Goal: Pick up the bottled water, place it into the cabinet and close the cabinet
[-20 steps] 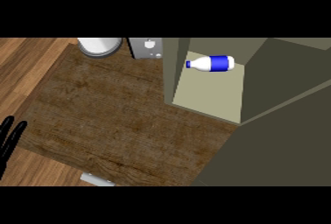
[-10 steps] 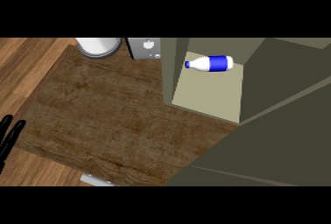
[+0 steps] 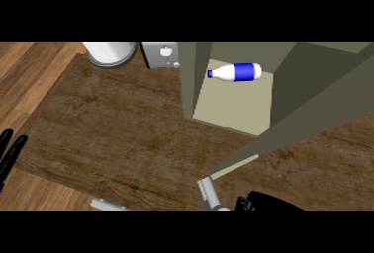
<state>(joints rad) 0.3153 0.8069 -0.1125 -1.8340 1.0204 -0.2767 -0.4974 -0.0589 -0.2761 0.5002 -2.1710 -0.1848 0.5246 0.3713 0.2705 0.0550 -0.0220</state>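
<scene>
Left hand: the black left hand (image 3: 9, 153) shows at the left edge of the frame, low down. Its fingers are straight and point up. It holds nothing.
Right hand: the black right hand (image 3: 269, 201) shows at the bottom edge, right of the middle. Only a dark lump shows, so I cannot tell how its fingers are.
Bottle: the white water bottle with a blue band (image 3: 236, 72) lies on its side inside the grey-green cabinet (image 3: 234, 101), near the top of the frame, cap to the left.
Door: the grey-green cabinet door (image 3: 314, 111) slants from the upper right down to the bottom middle, partly open.
Counter: the brown wooden counter top (image 3: 110, 128) fills the left and middle.
Upper left: a round white pot (image 3: 110, 53) and a small grey box (image 3: 163, 54) sit side by side.
</scene>
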